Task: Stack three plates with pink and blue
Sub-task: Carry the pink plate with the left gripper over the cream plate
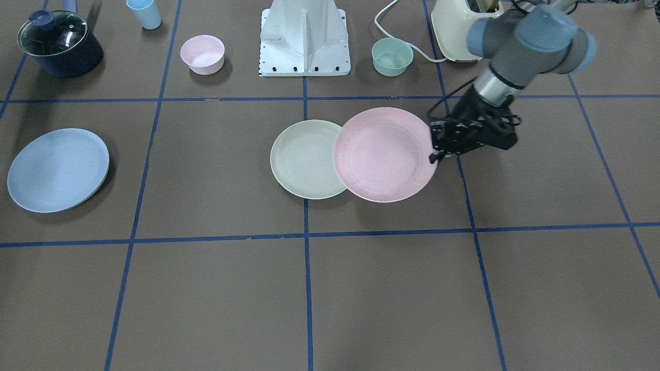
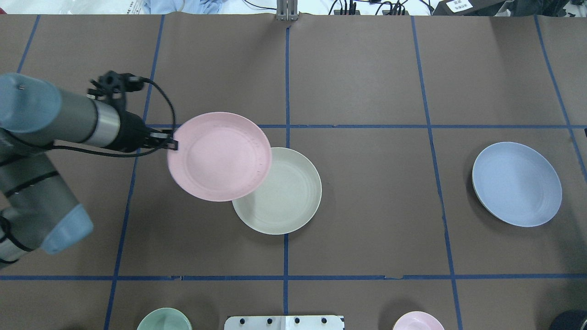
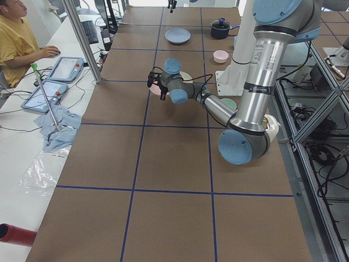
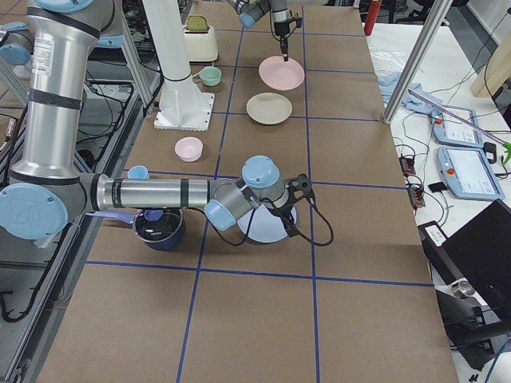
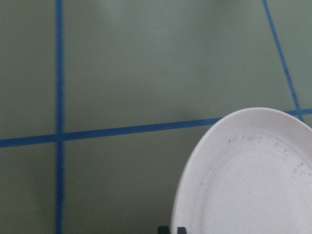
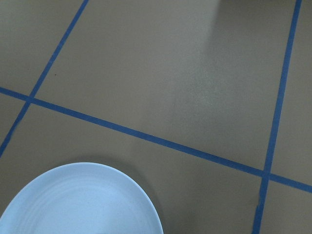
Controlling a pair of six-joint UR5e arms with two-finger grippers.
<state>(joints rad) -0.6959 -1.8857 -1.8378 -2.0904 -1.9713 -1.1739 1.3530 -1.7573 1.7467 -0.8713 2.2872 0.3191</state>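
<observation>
My left gripper (image 1: pixel 435 152) is shut on the rim of the pink plate (image 1: pixel 384 154) and holds it above the table, tilted a little. The pink plate (image 2: pixel 219 156) overlaps the edge of the cream plate (image 2: pixel 286 197), which lies flat at the table's middle (image 1: pixel 301 159). The blue plate (image 1: pixel 58 170) lies alone far to my right (image 2: pixel 517 183). In the left wrist view the pink plate (image 5: pixel 248 175) fills the lower right. My right gripper (image 4: pixel 291 222) shows only in the exterior right view, by the blue plate (image 4: pixel 267 231), and at the top edge of the exterior left view; I cannot tell whether it is open or shut.
Near my base (image 1: pixel 305 38) stand a small pink bowl (image 1: pixel 202 54), a small green bowl (image 1: pixel 392 56), a lidded dark pot (image 1: pixel 59 44), a blue cup (image 1: pixel 144 13) and a cream appliance (image 1: pixel 456 28) with a white cord.
</observation>
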